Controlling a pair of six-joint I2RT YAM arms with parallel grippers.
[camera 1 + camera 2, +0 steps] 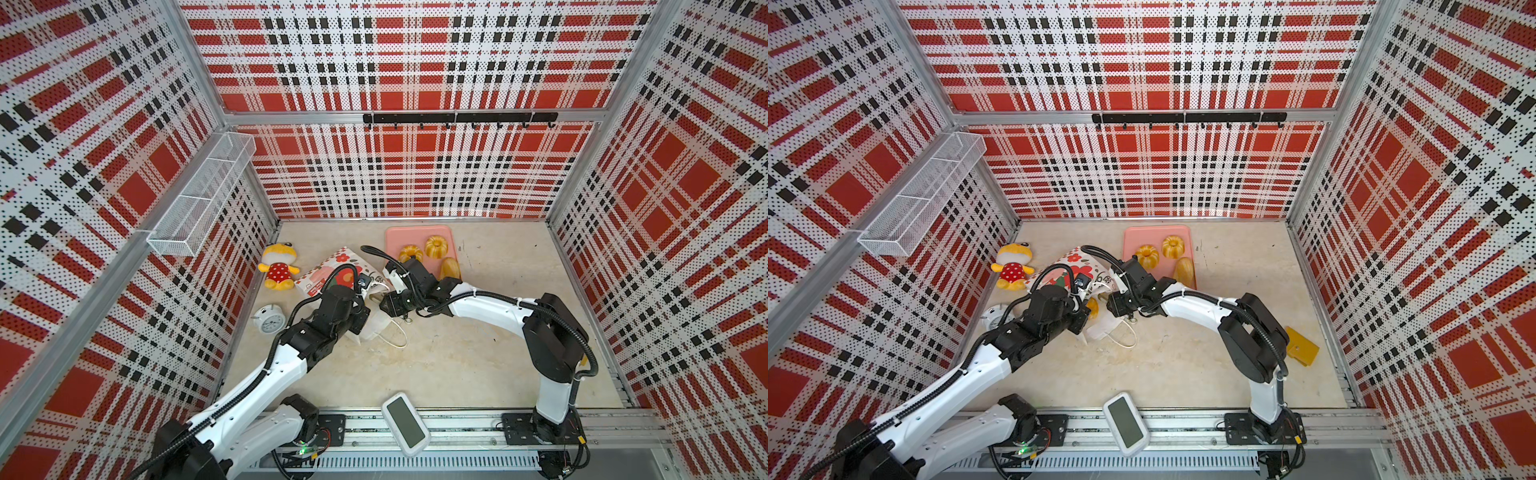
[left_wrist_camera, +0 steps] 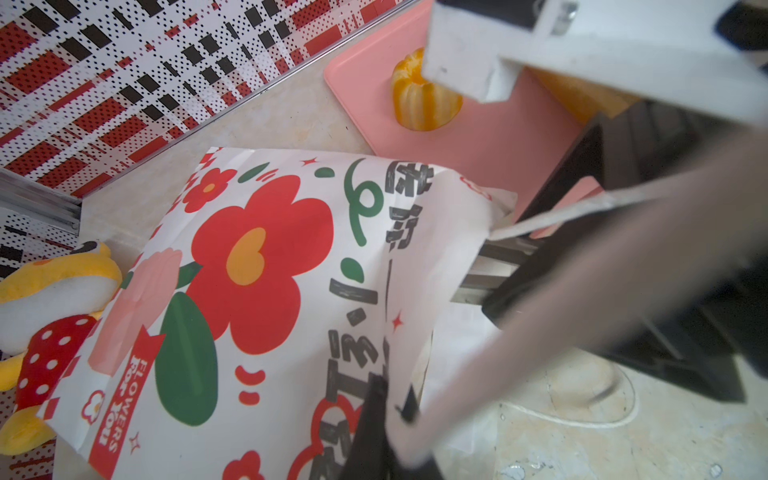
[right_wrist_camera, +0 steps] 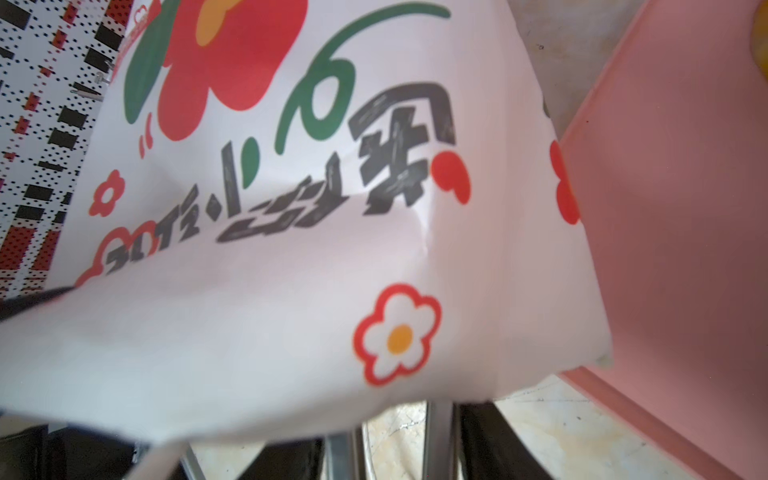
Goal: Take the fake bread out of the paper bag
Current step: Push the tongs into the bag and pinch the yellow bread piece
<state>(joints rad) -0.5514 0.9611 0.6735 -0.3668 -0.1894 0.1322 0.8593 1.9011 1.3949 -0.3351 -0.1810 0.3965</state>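
Note:
The white paper bag (image 1: 332, 270) with red flowers lies on its side left of the middle. My left gripper (image 2: 392, 409) is shut on the upper edge of its mouth and holds that edge up. My right gripper (image 3: 390, 440) sits at the mouth with its fingertips under the printed wall (image 3: 291, 270); its jaws stand apart and bare table shows between them. A bit of golden fake bread (image 1: 1092, 308) shows at the mouth in a top view. Two ring cakes (image 1: 411, 252) (image 1: 435, 246) and a loaf (image 1: 450, 268) lie on the pink tray (image 1: 395, 237).
A yellow plush toy (image 1: 276, 266) in a red dotted dress lies by the left wall, with a white alarm clock (image 1: 269, 319) in front of it. A white device (image 1: 405, 423) rests on the front rail. A yellow block (image 1: 1302, 345) sits behind the right arm. The bag's cord handle (image 1: 395, 336) trails on the table.

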